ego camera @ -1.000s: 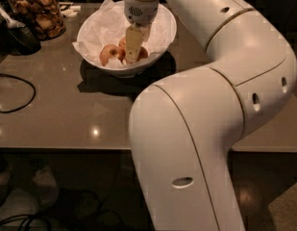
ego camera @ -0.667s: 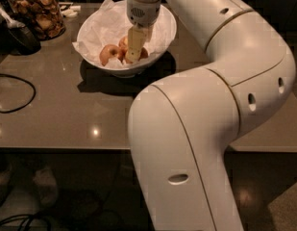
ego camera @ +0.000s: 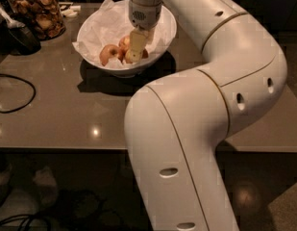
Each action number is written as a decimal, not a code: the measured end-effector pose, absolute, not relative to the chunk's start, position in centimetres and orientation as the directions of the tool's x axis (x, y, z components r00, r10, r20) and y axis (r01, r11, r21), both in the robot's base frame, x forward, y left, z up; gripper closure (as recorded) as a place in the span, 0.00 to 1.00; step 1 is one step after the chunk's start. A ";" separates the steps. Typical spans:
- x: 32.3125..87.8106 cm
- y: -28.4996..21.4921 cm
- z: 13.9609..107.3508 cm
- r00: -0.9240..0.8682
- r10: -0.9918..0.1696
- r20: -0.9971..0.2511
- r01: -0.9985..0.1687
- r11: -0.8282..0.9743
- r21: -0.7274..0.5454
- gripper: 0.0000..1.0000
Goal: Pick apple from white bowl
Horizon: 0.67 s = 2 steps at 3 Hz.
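Robot gripper (ego camera: 134, 52) reaching down into a white bowl (ego camera: 163, 22) on a grey table (ego camera: 66, 114).
The apple (ego camera: 123, 43), small, reddish-orange, lies on crumpled paper (ego camera: 97, 30) inside the bowl, right against the gripper. Whether the gripper is spread or clamped cannot be told.

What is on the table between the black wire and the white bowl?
Nothing, just bare tabletop, as the camera view shows. The gripper is down inside the white bowl.
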<state>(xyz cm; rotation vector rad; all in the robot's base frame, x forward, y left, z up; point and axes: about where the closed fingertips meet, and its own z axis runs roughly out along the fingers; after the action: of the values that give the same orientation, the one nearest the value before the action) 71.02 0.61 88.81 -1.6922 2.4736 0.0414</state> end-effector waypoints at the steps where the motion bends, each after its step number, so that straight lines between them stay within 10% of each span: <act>1: 71.1 0.7 88.2 -0.359 -0.925 -0.126 -0.929 0.367 -0.050 0.36; 2: 70.9 0.7 87.3 -0.366 -0.924 -0.114 -0.928 0.371 -0.028 0.38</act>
<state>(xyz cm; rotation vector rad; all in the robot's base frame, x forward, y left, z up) 70.86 0.67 87.29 -1.7011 2.5080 0.0619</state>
